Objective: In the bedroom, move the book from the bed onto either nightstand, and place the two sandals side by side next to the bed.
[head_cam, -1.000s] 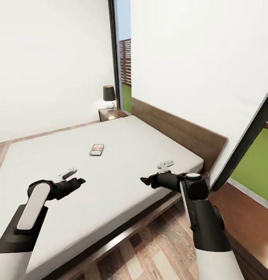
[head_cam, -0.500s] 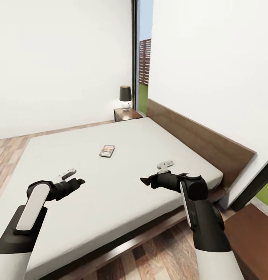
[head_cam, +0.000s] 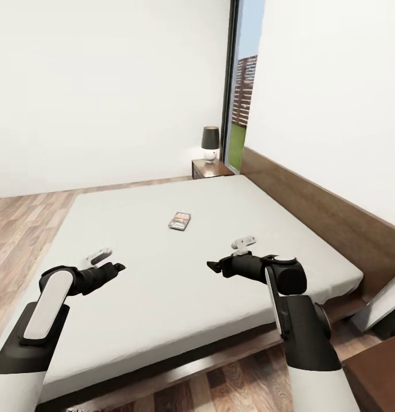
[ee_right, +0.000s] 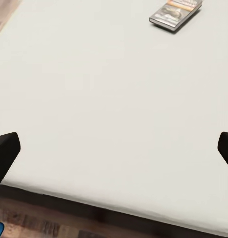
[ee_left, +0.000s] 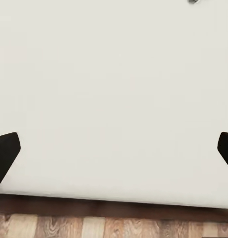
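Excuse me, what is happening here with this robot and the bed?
The robot stands at the long side of the bed in a white-walled bedroom. Both its grippers, the left gripper and the right gripper, hang open and empty over the mattress. The book lies flat near the middle of the mattress, not yet touched. The nightstand with its lamp stands at the far corner beside the headboard. The book is not yet on the nightstand.

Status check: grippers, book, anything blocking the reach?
Both grippers, left and right, open and empty over the bed. Book flat mid-mattress, untouched. Nothing between the grippers and it.
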Available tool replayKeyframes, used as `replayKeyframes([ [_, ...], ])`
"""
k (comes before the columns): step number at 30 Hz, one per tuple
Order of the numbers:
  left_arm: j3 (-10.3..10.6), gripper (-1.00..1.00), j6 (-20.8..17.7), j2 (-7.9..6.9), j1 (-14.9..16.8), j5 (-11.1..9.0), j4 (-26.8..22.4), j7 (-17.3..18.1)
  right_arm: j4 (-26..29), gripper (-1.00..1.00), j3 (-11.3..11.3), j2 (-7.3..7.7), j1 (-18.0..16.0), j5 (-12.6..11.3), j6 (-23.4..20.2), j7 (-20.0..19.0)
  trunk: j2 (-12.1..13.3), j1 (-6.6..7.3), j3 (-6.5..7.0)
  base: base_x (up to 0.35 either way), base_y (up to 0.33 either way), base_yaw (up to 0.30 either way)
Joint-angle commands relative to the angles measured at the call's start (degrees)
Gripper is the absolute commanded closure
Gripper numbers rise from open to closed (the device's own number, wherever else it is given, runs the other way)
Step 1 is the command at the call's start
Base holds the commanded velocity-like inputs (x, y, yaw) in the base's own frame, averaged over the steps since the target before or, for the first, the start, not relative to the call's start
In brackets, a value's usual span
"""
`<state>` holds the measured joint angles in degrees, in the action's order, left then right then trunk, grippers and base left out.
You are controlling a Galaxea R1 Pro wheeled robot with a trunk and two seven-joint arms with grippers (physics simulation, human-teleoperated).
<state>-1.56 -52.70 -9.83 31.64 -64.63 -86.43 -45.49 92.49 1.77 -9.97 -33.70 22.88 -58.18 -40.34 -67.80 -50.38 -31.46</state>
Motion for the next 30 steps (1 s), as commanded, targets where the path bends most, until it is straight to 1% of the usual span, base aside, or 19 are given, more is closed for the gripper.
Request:
replayKeyframes([
  [1,0.0,-1.00,-0.1,-0.01,0.0,-0.6,0.0,-0.6,0.1,-1.00,0.0,-0.02,0.0,0.6,-0.2,-0.5,0.0,0.00,-0.06,0.007,-0.006,0.285],
  [5,0.0,-1.00,-0.1,-0.01,0.0,-0.5,0.0,-0.6,0.1,-1.00,0.0,-0.02,0.0,0.6,-0.2,-0.5,0.0,0.00,-0.06,0.036,-0.012,0.285],
  [9,0.0,-1.00,-0.1,-0.01,-0.1,-0.5,0.1,-0.7,0.1,-1.00,0.0,-0.02,0.0,0.6,-0.2,-0.5,0.0,0.00,-0.06,0.176,-0.067,0.285],
  [26,0.2,-1.00,-0.1,0.06,-0.2,-0.5,0.2,-0.7,0.1,-1.00,0.0,-0.02,0.0,0.6,-0.1,-0.5,0.0,0.00,-0.06,0.286,-0.134,0.284],
  [30,0.3,-1.00,-0.1,0.07,-0.2,-0.5,0.2,-0.7,0.1,-1.00,0.0,-0.02,0.0,0.6,-0.1,-0.5,0.0,0.00,-0.06,0.172,-0.099,0.179],
])
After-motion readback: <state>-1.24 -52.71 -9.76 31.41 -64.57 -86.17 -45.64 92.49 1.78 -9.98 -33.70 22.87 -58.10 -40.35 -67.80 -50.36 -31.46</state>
